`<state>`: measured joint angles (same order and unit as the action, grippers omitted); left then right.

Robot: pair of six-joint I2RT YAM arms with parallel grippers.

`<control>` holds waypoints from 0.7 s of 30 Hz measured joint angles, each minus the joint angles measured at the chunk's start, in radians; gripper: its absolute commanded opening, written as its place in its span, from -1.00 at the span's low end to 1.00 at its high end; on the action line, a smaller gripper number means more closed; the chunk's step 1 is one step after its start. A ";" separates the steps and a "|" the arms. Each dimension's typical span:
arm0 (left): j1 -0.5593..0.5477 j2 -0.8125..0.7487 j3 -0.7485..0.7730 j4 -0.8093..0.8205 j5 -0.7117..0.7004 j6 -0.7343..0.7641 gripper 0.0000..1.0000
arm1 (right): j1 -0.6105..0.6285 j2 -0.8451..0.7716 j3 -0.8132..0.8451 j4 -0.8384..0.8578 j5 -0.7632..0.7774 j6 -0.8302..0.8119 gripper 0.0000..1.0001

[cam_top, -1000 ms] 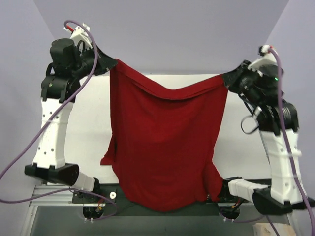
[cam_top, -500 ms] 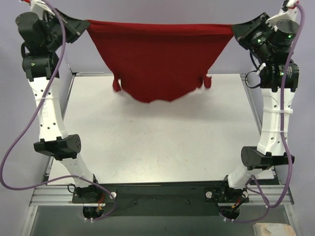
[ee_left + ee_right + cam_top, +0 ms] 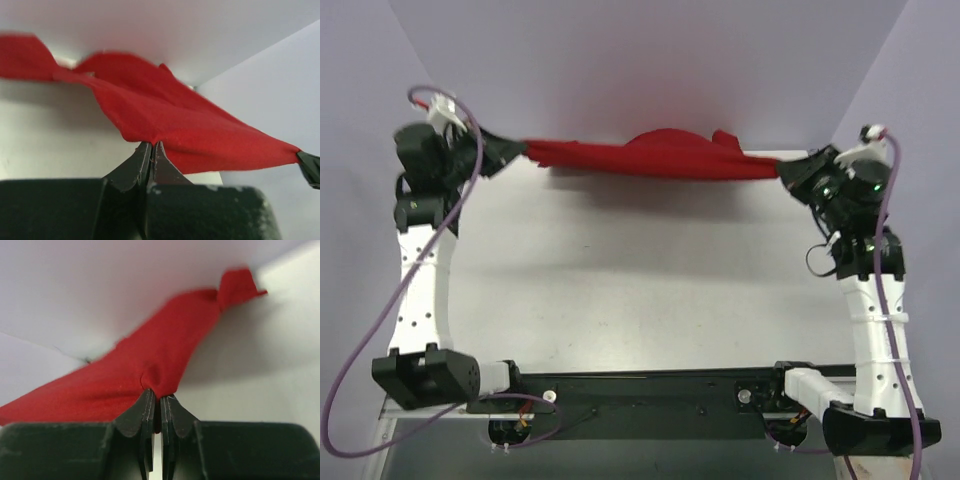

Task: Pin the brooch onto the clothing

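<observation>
The clothing (image 3: 650,158) is a dark red T-shirt stretched in a narrow band between both arms at the far edge of the table. My left gripper (image 3: 523,150) is shut on its left end, and the cloth bunches right at the fingertips of that gripper (image 3: 152,144) in the left wrist view. My right gripper (image 3: 782,171) is shut on the right end, with a fold of the clothing (image 3: 150,365) pinched between its jaws (image 3: 159,396). The brooch is out of view.
The white table (image 3: 640,290) lies below the shirt, with grey walls behind and at both sides. The black base rail (image 3: 650,395) runs along the near edge between the arm bases.
Both arms swung the shirt from hanging over the near table, up high, then down and away. It is now stretched high at the far edge, with both grips unchanged.
</observation>
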<state>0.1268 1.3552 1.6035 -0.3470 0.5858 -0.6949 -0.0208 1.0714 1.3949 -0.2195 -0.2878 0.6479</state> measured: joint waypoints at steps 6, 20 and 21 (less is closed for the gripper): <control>-0.011 -0.305 -0.742 -0.012 -0.035 -0.023 -1.00 | 0.000 -0.177 -0.565 -0.071 0.000 0.017 -1.00; -0.076 -0.665 -1.230 -0.266 -0.161 -0.190 -1.00 | -0.006 -0.511 -1.001 -0.310 0.037 0.093 -1.00; -0.086 -0.665 -1.231 -0.279 -0.170 -0.193 -1.00 | -0.006 -0.507 -1.004 -0.324 0.037 0.094 -1.00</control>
<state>0.0410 0.6899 0.3725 -0.6262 0.4156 -0.8875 -0.0265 0.5648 0.3908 -0.5438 -0.2508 0.7418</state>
